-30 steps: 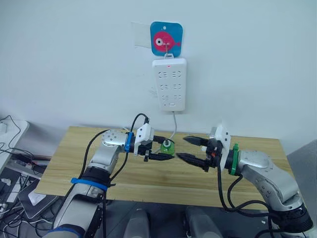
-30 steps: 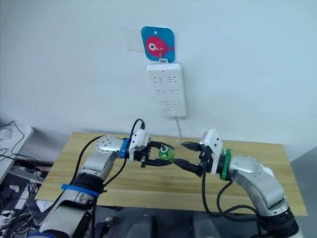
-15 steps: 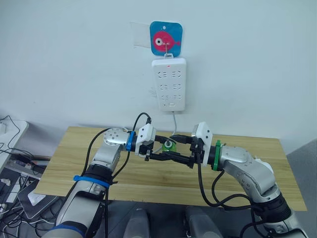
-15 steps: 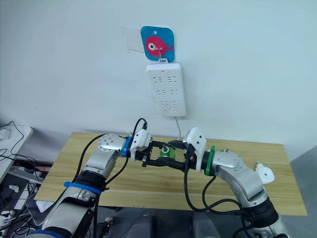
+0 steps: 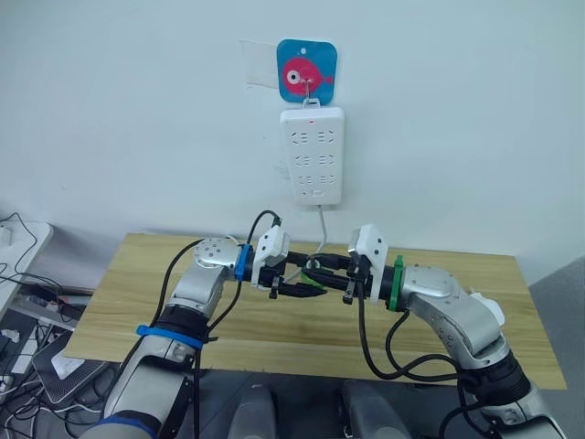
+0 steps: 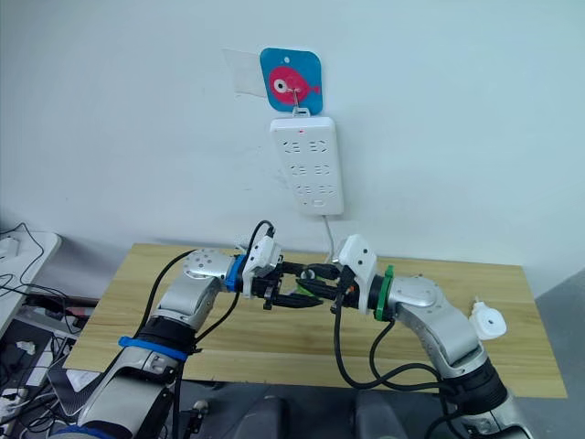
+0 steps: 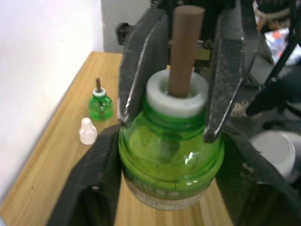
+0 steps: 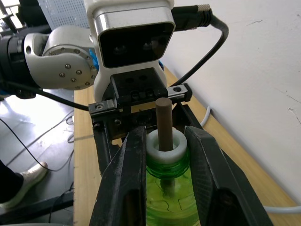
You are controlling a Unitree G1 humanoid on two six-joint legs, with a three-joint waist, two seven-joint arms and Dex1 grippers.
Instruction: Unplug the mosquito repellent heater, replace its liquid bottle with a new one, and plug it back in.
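Now we see both grippers' fingers [image 8: 207,179] pinching one green bottle [image 7: 171,165] between them, left gripper [image 5: 297,283] facing right gripper [image 5: 331,276]

The scene is evenly and brightly lit; soft shadows are cast on the wall [image 5: 137,110]. In the left wrist view, the background is blurred and highlights are seen on the green bottle [image 7: 171,157].

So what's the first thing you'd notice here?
Two robot arms meet over the wooden table, both pinching one green bottle with a brown wick: the left gripper and the right gripper. On the wall above hangs a pink fish picture over a white power strip.
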